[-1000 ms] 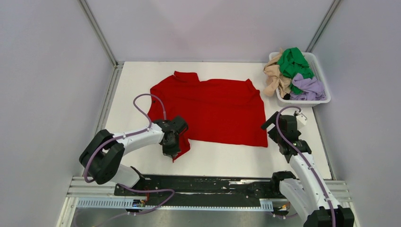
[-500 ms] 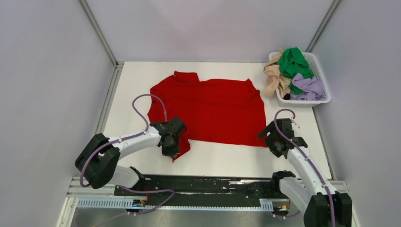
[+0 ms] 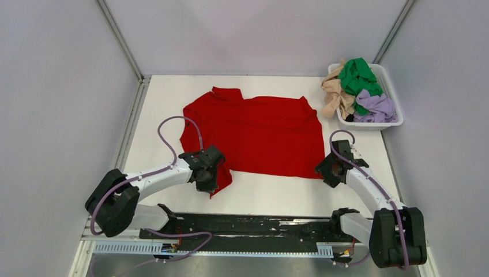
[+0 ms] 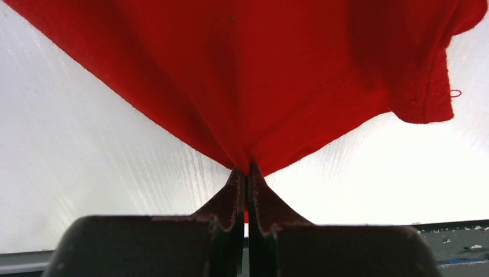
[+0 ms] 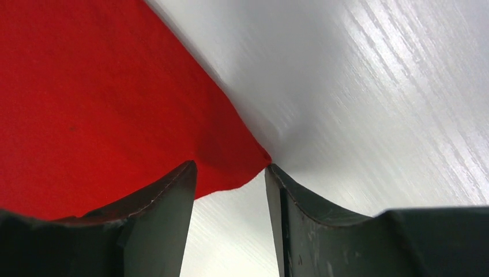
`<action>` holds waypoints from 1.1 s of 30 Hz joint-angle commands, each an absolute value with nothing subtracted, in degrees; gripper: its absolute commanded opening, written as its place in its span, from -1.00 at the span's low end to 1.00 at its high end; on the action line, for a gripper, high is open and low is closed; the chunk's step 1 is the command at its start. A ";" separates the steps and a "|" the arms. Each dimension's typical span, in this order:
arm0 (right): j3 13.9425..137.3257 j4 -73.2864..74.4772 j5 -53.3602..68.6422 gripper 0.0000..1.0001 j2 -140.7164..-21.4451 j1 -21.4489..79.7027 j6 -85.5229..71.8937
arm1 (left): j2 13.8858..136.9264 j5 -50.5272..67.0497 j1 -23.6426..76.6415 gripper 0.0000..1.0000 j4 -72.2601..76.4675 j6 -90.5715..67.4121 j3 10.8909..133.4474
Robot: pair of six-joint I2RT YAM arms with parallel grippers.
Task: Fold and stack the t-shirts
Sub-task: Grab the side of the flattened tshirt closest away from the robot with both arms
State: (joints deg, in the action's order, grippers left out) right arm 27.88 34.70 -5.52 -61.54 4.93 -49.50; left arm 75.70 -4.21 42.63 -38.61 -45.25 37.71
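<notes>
On white walled tabletop (image 3: 271, 193): left claw (image 4: 245, 173) tight on red t-shirt (image 3: 259, 135), right claw (image 5: 229, 170) half-wide.

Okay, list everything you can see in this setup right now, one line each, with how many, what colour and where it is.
red t-shirt: one, bright red, spread out mid-table
green t-shirt: one, green, crumpled on top in the basket
beige t-shirt: one, beige-tan, spilling over the basket's left side
lavender t-shirt: one, lavender, near side of the basket
basket: one, white, far right corner of the table
table: one, white, under everything
left gripper: one, black, shut on the red t-shirt's near left corner
right gripper: one, black, open, jaws either side of the near right corner
</notes>
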 commanded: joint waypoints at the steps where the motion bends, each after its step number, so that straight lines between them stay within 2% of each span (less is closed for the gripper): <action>1: 27.91 31.45 -8.68 -0.02 -65.76 4.80 -50.14 | 74.44 -6.64 43.15 -1.00 -38.28 -45.34 36.02; 4: 28.07 30.28 -8.68 -0.23 -66.87 4.76 -50.02 | 73.50 -6.40 43.15 -1.00 -39.21 -45.82 36.03; 10: 28.08 31.09 -7.59 -0.93 -63.10 4.82 -48.28 | 69.22 -4.19 43.15 -1.00 -44.27 -47.57 36.58; 11: 28.45 32.33 -7.60 -0.99 -61.71 4.83 -48.13 | 68.49 -4.03 43.15 -1.00 -46.20 -48.06 36.98; 17: 31.37 42.10 -6.68 -1.00 -53.76 4.84 -47.97 | 62.45 -2.08 43.15 -1.00 -53.55 -48.47 39.23; 21: 35.63 50.81 0.43 -1.00 -51.28 5.71 -50.09 | 59.90 2.87 43.20 -1.00 -57.37 -49.53 40.96; 26: 42.07 65.63 -2.92 -1.00 -49.63 8.45 -52.47 | 56.74 3.39 43.33 -1.00 -66.51 -50.81 43.78; 33: 41.51 74.12 -1.91 -1.00 -46.80 13.84 -58.09 | 54.25 6.90 43.98 -1.00 -69.07 -52.38 43.02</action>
State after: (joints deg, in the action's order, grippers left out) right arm 40.88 65.30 -2.42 -47.72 10.79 -53.34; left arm 55.59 3.75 43.11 -65.30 -50.09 42.17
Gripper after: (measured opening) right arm 0.010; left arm 0.009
